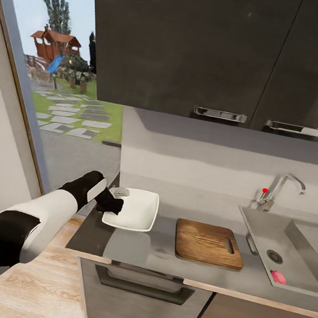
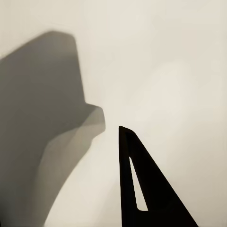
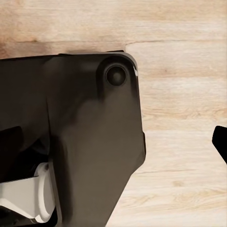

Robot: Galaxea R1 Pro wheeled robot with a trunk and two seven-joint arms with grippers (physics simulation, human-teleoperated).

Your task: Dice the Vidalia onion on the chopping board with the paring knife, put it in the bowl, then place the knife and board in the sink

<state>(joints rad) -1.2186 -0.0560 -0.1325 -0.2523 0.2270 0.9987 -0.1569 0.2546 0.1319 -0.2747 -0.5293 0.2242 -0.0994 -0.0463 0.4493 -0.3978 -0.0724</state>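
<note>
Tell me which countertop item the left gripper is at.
The white bowl; the left gripper reaches over its rim, while the chopping board lies apart toward the sink.

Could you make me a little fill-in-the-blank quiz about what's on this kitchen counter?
1. The white bowl sits to the ____ of the chopping board, seen from the head camera.
2. The pink object lies inside the ____.
3. The left claw reaches over the bowl's ____.
4. The tap has a ____ knob.

Missing words: left; sink; rim; red
</note>
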